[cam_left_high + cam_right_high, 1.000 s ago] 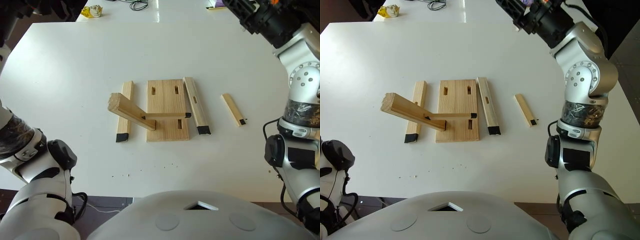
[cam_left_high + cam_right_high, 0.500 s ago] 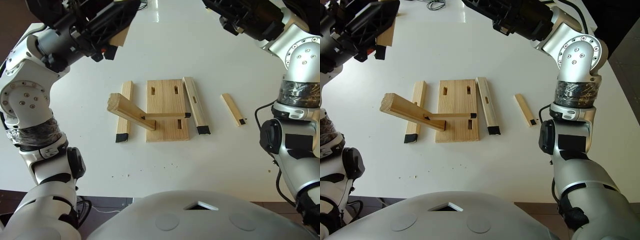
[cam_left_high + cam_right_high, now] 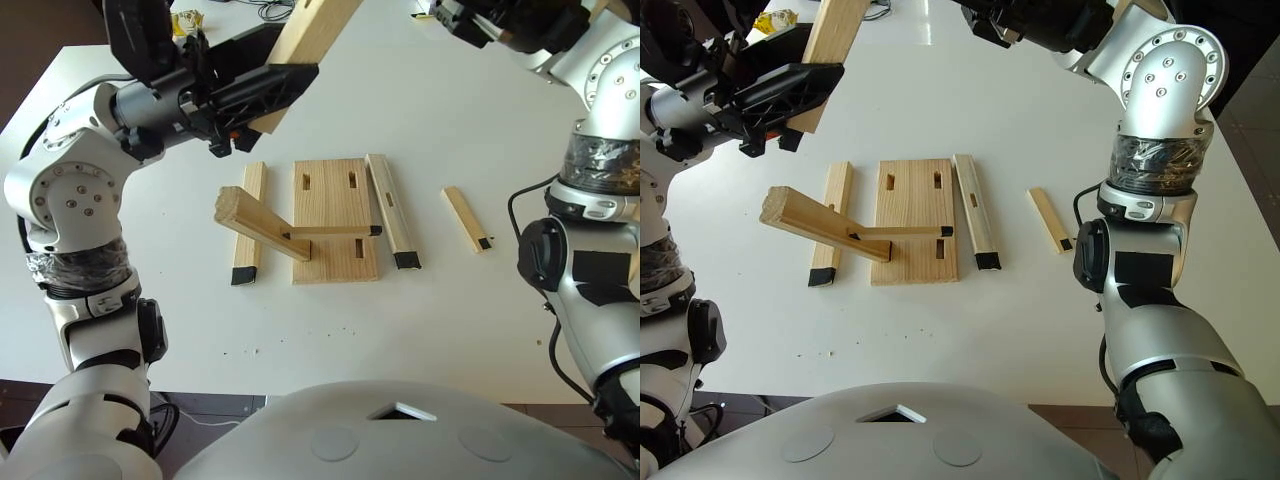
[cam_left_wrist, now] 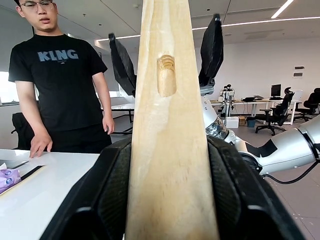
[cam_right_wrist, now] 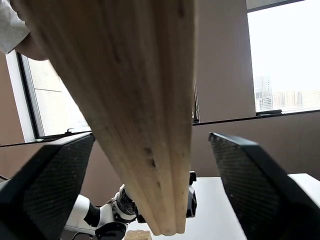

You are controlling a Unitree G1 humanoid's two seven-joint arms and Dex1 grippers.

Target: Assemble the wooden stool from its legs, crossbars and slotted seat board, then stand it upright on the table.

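Observation:
The slotted seat board [image 3: 335, 195] lies flat in the middle of the white table. A leg [image 3: 256, 180] lies along its left side and another leg [image 3: 392, 212] along its right. A third leg [image 3: 250, 218] tilts up on the left, joined to a crossbar [image 3: 330, 230] that juts out above the board. A short crossbar [image 3: 467, 218] lies apart at the right. My left gripper [image 3: 275, 90] is raised over the far left, shut on a fourth leg [image 4: 170, 150] that slants upward. High at the far right, my right gripper [image 3: 470, 18] is open and holds nothing.
A crumpled yellow object [image 3: 188, 22] and some cables [image 3: 275, 10] lie at the table's far edge. Bare tabletop [image 3: 450, 330] surrounds the parts on every side, widest at the front and far right.
My left arm came down from my side into view with the leg and now holds it closer over the parts. The right arm swung left, then lifted higher. The parts on the table stayed put.

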